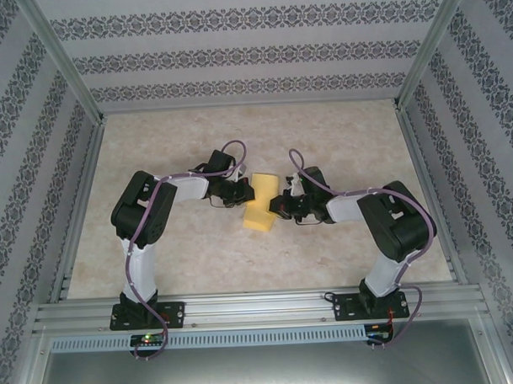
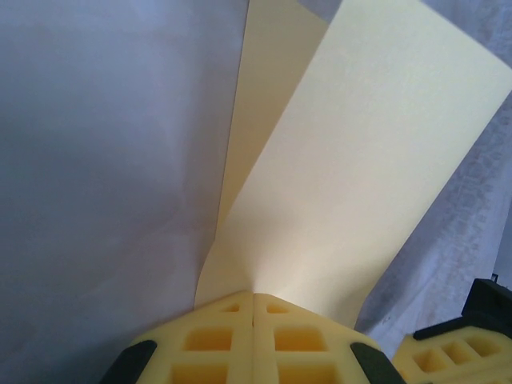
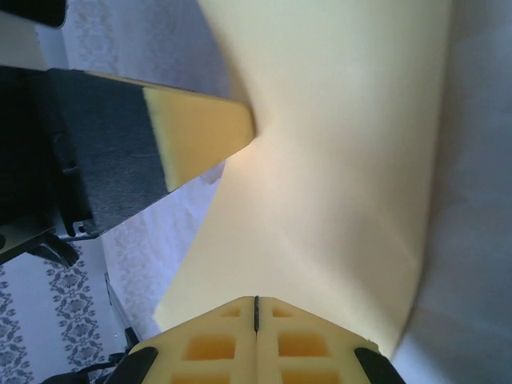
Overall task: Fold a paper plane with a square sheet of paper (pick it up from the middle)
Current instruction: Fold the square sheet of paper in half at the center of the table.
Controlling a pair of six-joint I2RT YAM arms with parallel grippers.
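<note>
The square sheet of paper (image 1: pixel 259 214), plain yellow, lies bent over in two layers on the middle of the table, between both arms. My left gripper (image 1: pixel 242 193) is shut on its left edge. In the left wrist view the paper (image 2: pixel 360 160) fans up from the pinched left gripper (image 2: pixel 254 296), with a second layer behind. My right gripper (image 1: pixel 280 203) is shut on the opposite edge. The right wrist view has the paper (image 3: pixel 336 160) rising from the closed right gripper (image 3: pixel 256 300), and the left gripper's finger (image 3: pixel 200 132) presses it at upper left. The paper plane is out of view.
The beige table (image 1: pixel 200 253) lies open around the arms. Aluminium rails (image 1: pixel 260 306) run along the near edge and up both sides, and patterned walls (image 1: pixel 235 58) close in the back and flanks. The right gripper's finger (image 2: pixel 452 352) sits close by at the lower right.
</note>
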